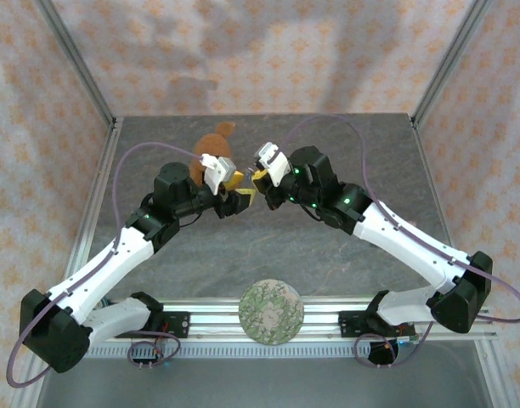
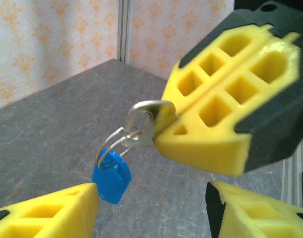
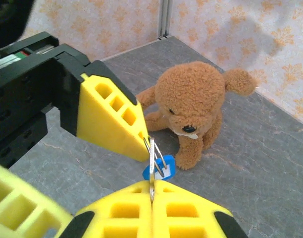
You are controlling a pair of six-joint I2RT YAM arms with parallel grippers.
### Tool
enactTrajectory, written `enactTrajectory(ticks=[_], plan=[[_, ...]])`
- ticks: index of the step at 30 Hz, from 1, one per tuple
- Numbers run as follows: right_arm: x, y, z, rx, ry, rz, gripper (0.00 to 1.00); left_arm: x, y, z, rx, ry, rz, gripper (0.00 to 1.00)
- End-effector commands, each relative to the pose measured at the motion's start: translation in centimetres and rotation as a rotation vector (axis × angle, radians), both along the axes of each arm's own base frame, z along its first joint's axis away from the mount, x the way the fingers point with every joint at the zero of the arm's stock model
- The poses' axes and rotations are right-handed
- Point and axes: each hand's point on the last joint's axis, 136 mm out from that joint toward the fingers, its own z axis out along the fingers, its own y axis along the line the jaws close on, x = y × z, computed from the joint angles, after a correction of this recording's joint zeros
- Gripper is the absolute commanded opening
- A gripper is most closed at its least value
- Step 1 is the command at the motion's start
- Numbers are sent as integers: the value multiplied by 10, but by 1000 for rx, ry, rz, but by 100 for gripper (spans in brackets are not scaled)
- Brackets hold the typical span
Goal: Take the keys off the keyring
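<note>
Holding the silvery key (image 2: 144, 116) clenched in my right pincer (image 3: 151, 191), just in front of the teddy bear (image 3: 191, 109), with keyring (image 2: 112, 141) and blue key (image 2: 112, 178) tag dangling from it.
My left pincer (image 2: 152, 198) is released beside the ring. If I close it on the blue key tag or tug sideways, I judge the thin key could slip and the bunch drop beside the teddy bear.

Your left arm (image 1: 115, 255) and right arm (image 1: 404, 238) both reach forward and inward, elbows out, wrists meeting nose to nose. The left gripper (image 1: 240, 190) has its jaws standing well apart. The right gripper (image 3: 151, 191) is clamped with its pads flat together, pinching the pale key (image 2: 144, 119) at the fingertips.
</note>
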Motion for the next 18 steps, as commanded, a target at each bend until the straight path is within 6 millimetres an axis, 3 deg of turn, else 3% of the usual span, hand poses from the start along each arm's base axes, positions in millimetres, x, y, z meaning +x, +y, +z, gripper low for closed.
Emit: enactTrajectory(ticks=[1,11,16,18], plan=[[2,-2,20,92,10,-9,0,1,7,16,-57,-62,44,61],[9,-21,35,289,118,-12,0,27,52,30,-216,4,307,65],[16,-31,43,447,214,35,0,33,55,51,-344,49,247,58],[19,-34,50,534,267,69,0,38,52,61,-393,99,188,50]])
